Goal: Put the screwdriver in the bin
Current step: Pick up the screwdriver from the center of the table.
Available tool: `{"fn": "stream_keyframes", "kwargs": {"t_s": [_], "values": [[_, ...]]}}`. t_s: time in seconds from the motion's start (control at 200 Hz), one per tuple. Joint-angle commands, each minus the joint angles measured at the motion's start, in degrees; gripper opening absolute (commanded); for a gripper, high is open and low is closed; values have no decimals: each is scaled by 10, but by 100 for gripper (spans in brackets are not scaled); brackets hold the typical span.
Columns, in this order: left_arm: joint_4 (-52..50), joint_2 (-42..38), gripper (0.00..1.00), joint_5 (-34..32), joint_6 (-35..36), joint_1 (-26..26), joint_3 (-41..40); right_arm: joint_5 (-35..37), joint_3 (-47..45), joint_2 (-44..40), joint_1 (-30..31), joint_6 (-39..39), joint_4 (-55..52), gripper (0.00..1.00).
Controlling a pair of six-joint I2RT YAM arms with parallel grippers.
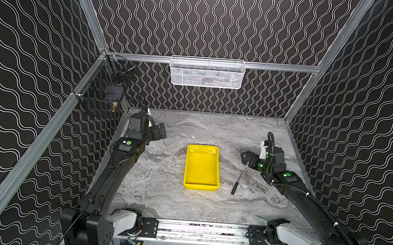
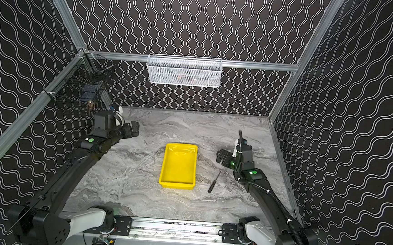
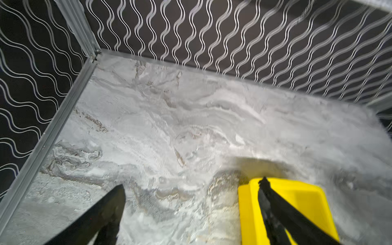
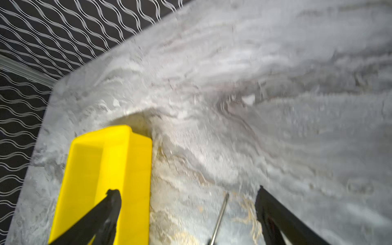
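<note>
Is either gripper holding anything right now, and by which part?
Nothing is held. The left gripper and the right gripper are both open and empty; the screwdriver lies on the table beside the bin.

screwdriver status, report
Left gripper open, empty. Right gripper open, empty, near screwdriver. Screwdriver flat on table, beside bin, apart. Nothing between them.

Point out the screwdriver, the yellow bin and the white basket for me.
screwdriver (image 1: pixel 235 187), in a top view, on its black handle
bin (image 1: pixel 201 168), in a top view, on its bare floor
white basket (image 1: pixel 207 77), in a top view, on its front mesh
</note>
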Motion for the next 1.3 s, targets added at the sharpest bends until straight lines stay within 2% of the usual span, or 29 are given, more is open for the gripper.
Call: {"fn": "stream_keyframes", "kwargs": {"t_s": [0.0,0.25,0.37,0.636,0.901,1.086,1.296], "values": [[-29,15,99,11,43,1,-5,53,-18,-12,33,68,-43,99],[-24,24,99,25,39,1,-25,88,-41,-14,82,127,-55,98],[-30,22,99,24,43,0,-25,96,-60,-23,103,143,-27,99],[-29,21,99,26,43,0,-31,96,-40,31,107,100,0,99],[-38,36,99,31,45,0,-23,106,20,115,107,74,-50,91],[-41,38,99,25,47,0,-22,105,29,166,107,71,-63,86],[-41,35,99,18,48,0,-22,80,4,141,107,95,-66,75]]}}
